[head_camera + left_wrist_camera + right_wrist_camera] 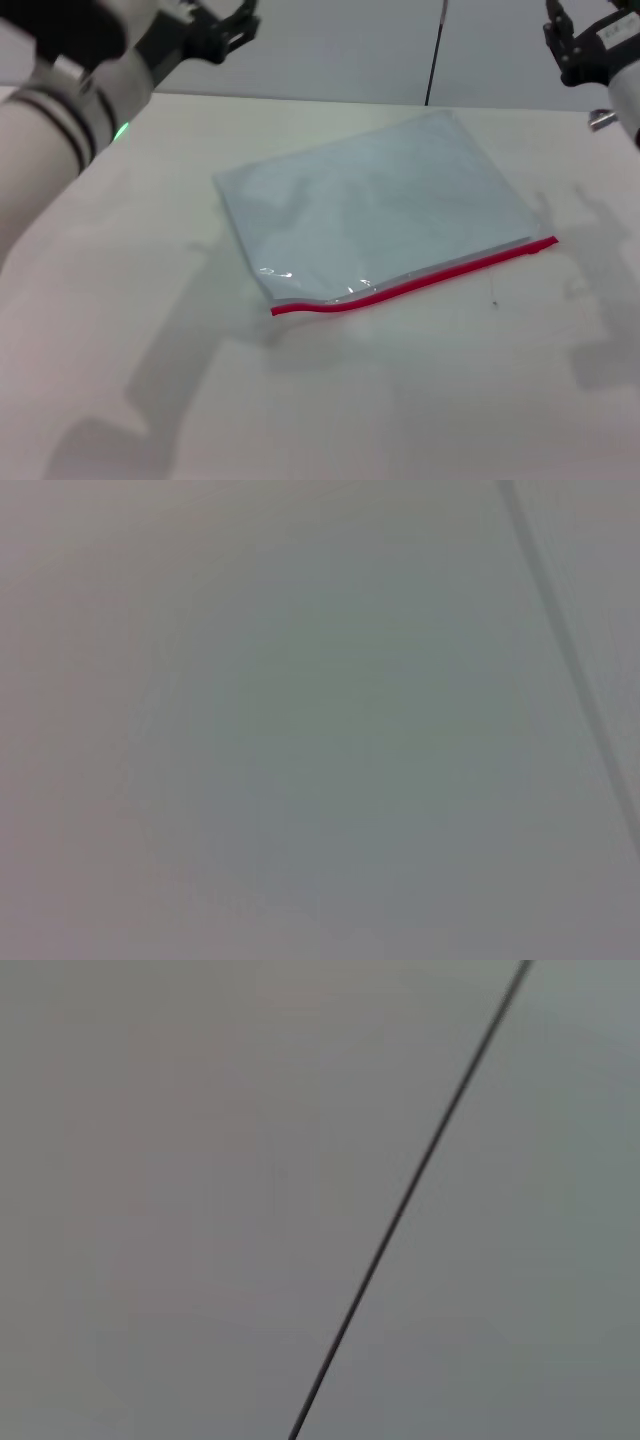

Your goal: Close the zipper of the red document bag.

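Note:
The red document bag (370,205) lies flat on the white table (150,380) in the head view, a pale blue-grey pouch turned at an angle. Its zipper (420,279) is a bright red strip along the near long edge. A small dark spot near the strip's right end (534,248) may be the slider. Near the left end the strip waves and the plastic above it bulges. My left gripper (225,28) hangs open high at the far left, well away from the bag. My right gripper (575,40) is raised at the far right, also away from it.
Both wrist views show only a blank pale surface with a dark line (410,1195) across it. A thin dark vertical seam (434,55) runs down the wall behind the table. Arm shadows fall on the table on both sides of the bag.

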